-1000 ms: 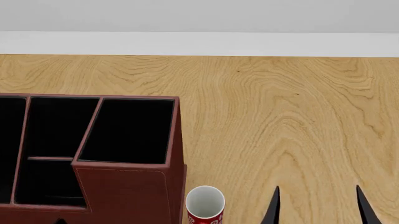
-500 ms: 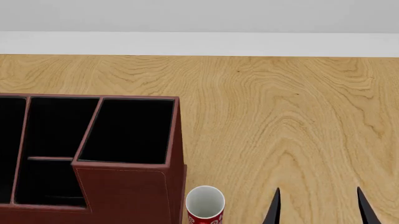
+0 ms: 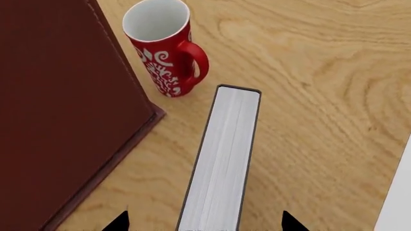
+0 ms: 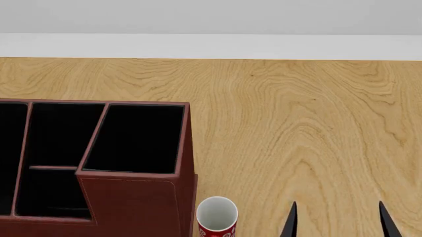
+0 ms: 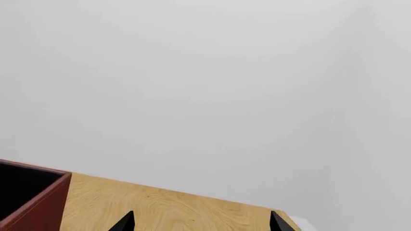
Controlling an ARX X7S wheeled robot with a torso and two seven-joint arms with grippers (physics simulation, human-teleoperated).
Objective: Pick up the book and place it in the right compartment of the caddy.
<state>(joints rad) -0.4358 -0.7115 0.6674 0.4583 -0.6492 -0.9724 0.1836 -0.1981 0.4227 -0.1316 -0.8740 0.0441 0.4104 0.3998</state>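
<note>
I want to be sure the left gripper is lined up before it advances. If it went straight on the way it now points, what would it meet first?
The book: its white page edges lie between the open fingertips of the left gripper. The red mug and the caddy sit off that line, though depth is hard to judge.
</note>
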